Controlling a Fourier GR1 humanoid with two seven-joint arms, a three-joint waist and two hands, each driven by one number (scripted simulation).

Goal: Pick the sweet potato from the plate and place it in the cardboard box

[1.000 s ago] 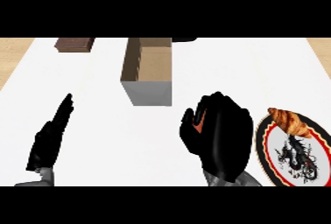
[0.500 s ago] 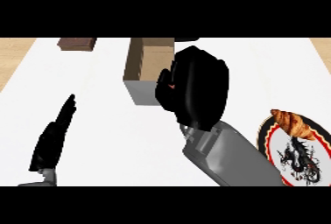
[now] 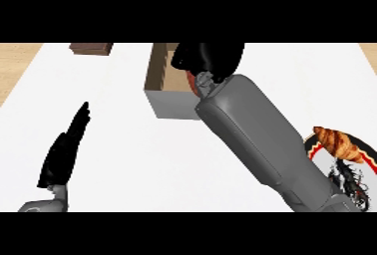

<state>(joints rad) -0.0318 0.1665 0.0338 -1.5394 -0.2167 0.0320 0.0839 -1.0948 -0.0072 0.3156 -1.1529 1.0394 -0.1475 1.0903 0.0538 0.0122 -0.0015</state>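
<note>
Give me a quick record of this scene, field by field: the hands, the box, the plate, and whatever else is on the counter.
right hand: over the cardboard box, fingers curled round a reddish-orange item, mostly hidden
left hand: open, resting at the lower left
cardboard box: open top, far centre of the counter
plate: right edge, dragon pattern, partly behind the right forearm
croissant: on the plate
brown block: far left of the counter

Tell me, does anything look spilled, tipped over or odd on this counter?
Nothing is spilled or tipped. The cardboard box stands upright, with the right hand over its opening. One oddity: a croissant, not a sweet potato, lies on the plate. The left hand rests open at the left.
</note>
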